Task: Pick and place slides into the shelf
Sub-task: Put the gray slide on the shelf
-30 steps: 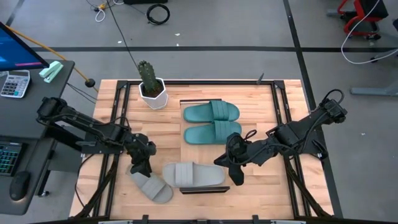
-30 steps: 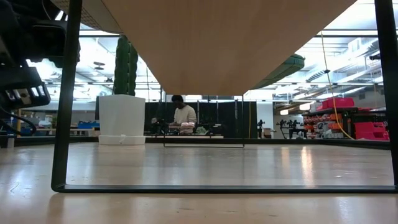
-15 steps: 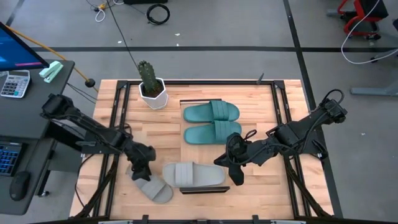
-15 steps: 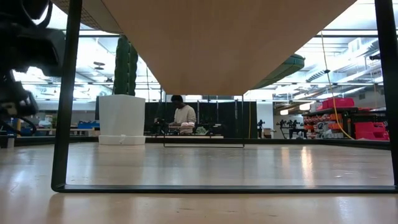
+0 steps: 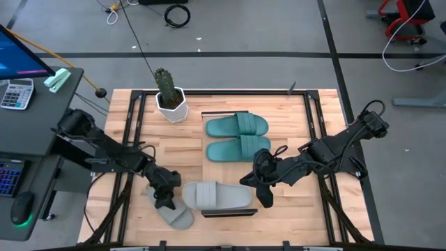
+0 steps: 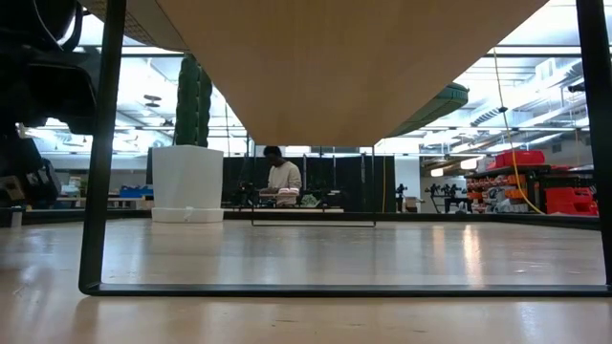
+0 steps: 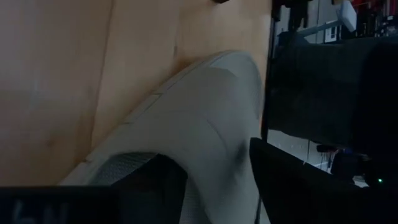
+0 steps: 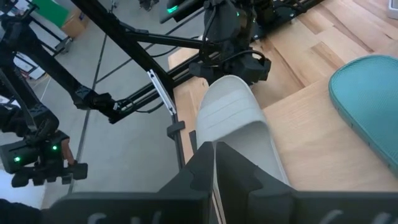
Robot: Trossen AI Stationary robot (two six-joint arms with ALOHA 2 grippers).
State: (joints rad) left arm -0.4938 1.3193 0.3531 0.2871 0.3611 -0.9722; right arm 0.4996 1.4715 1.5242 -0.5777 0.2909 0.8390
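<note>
Two teal slides and one grey slide lie flat on the shelf, a raised pale board with black edging. A second grey slide lies sole down on the tabletop near the front edge, left of the shelf. My left gripper is low over that slide's middle, its fingers apart. In the left wrist view the slide fills the gap between them. My right gripper hangs shut and empty above the shelf's right edge. My left gripper slants down from the table's left, one finger on each side of the grey slide's strap. I cannot tell whether the fingers touch it. The slide lies on the tabletop.
A cactus in a white pot stands at the table's far left. Black frame rails run along both sides of the table. A desk with a keyboard stands left of it. A person is far off in the room.
My left gripper has gone down and toward the table's near edge and right, from beside the loose grey slide's far end to right over its middle. The right arm and the slides on the shelf have kept still.
</note>
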